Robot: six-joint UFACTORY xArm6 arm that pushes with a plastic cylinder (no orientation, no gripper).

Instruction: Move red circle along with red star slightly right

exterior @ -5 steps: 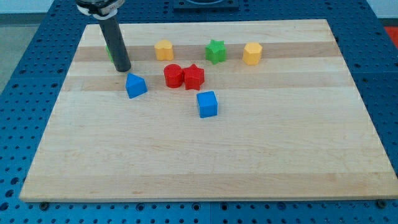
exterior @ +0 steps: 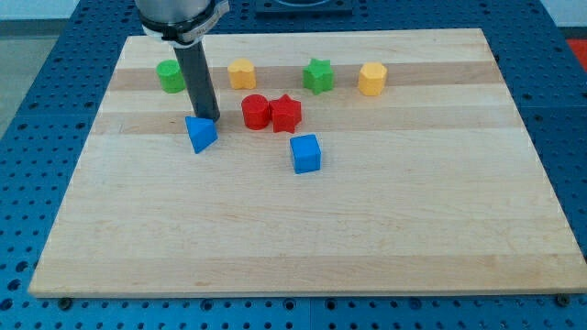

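Observation:
The red circle and the red star sit side by side, touching, in the upper middle of the wooden board. The circle is on the left. My tip is down on the board, left of the red circle with a gap between them. It stands right at the upper right edge of a blue triangular block.
A green block is at upper left, a yellow block above the circle, a green star above and right of the red star, a yellow block further right. A blue cube lies below the red star.
My tip has moved right and down, from beside the green block to the blue triangle's upper edge. The green block is now uncovered. The blue triangle has turned slightly.

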